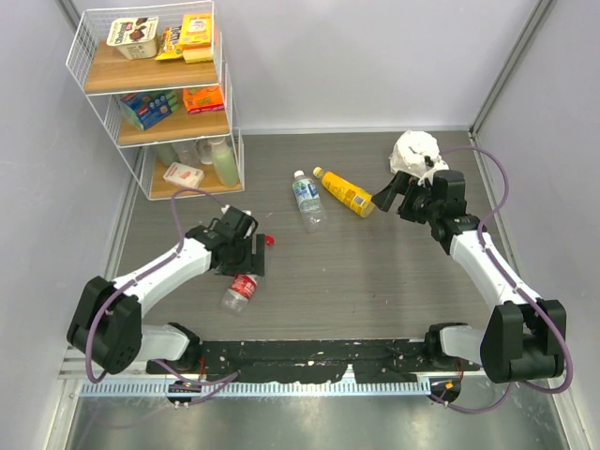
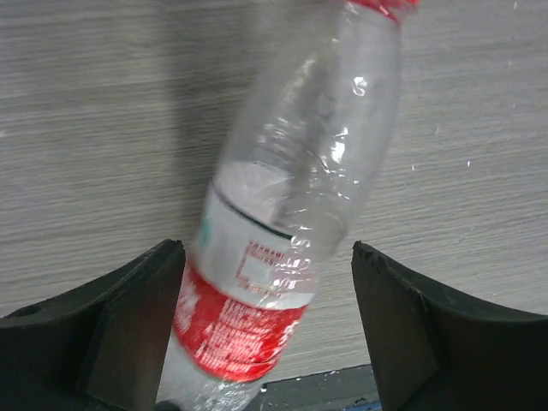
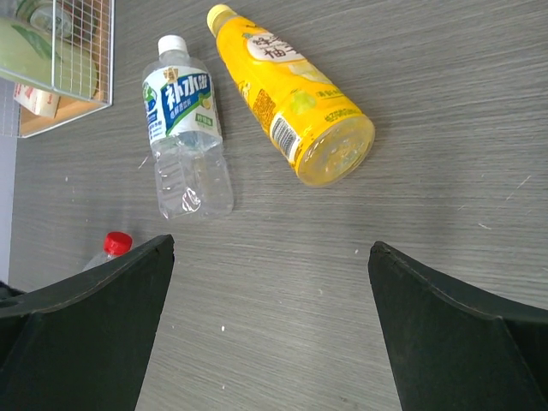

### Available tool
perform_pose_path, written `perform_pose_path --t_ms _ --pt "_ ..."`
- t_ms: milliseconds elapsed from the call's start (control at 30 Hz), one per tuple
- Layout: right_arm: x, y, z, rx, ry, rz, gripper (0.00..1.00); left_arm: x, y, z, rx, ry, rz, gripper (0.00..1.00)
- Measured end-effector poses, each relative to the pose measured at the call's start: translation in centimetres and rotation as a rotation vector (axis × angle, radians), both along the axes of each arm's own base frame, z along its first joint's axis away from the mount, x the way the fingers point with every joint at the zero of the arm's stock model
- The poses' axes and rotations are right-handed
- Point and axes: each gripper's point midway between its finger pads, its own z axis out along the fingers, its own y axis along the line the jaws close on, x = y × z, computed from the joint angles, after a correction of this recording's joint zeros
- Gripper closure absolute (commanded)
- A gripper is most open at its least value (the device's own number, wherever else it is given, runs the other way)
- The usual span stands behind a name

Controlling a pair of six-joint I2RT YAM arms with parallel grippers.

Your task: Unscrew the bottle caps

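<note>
**Left fingers straddle the first bottle, all three caps on**

My left fingers (image 2: pixel 128 325) are apart, one on each side of the red-label bottle (image 2: pixel 282 214). It lies flat on the surface (image 2: pixel 77 128) and slants between them. The near side sits right at one finger and there is a gap to the other, so no clamp yet. Its red cap (image 2: pixel 385 7) points away past my fingertips, on the neck.

My right fingers (image 3: pixel 86 325) are wide apart with nothing between them. Ahead of them lie the blue-label bottle (image 3: pixel 184 128) with its white cap (image 3: pixel 172 43) and, just beside it, the yellow bottle (image 3: pixel 291 103) with its yellow cap (image 3: pixel 220 13).

Step as I read it: securing the red-label bottle's body. Next calls for a firm pinch there, then my right fingers onto the red cap to twist.

Contents: the two clear bottles look empty and crumpled; the yellow one I can't tell. The wire shelf (image 1: pixel 150 94), well beyond my left fingers, holds boxes and bottles.
</note>
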Motion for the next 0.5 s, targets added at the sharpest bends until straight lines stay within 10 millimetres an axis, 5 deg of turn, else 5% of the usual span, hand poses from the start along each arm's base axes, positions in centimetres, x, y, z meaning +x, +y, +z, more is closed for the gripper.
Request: perform_pose_path --t_ms 200,367,500 --pt "-0.2 0.7 0.0 0.001 0.011 0.022 0.0 -2.1 -1.4 -3.1 0.024 0.07 -0.054 0.4" --pt "-0.1 1.3 0.9 0.001 -0.002 0.036 0.0 -2.2 -2.9 -3.0 0.006 0.046 -0.078 0.56" --pt "0.3 1.7 2.3 0.001 -0.018 0.048 0.0 -2.0 -3.5 -2.9 -0.008 0.028 -0.093 0.57"
